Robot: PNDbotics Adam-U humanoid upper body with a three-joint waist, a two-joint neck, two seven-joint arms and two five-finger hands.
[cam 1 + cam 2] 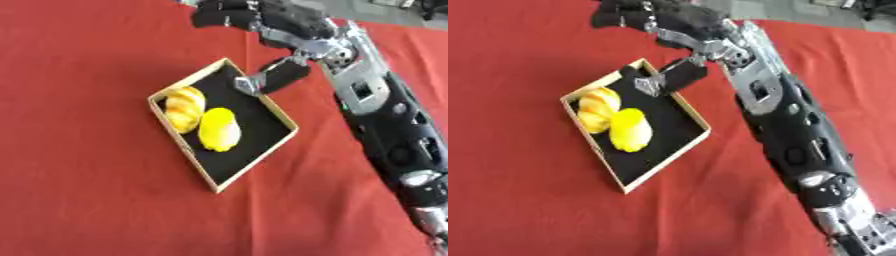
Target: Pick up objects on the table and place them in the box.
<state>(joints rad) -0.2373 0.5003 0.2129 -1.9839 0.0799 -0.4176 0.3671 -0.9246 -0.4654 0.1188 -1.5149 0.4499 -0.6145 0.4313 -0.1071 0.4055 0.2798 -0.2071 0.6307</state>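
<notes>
A shallow box (181, 145) with a pale wooden rim and a black floor lies askew on the red cloth. Two things lie inside it at its left side: a yellow and orange striped rounded object (185, 107) and, touching it, a plain yellow oval object (219, 129). My right arm comes in from the lower right and runs up past the box's right side. My right hand (262, 17) hovers beyond the box's far corner, open, its fingers stretched to the left. Its thumb (276, 77) hangs down over the far corner. Nothing shows in the hand. My left hand is out of sight.
Red cloth (79, 190) covers the table on all sides of the box. The table's far edge runs along the top right, with grey floor (385, 10) behind it. My right forearm (385, 120) takes up the right side.
</notes>
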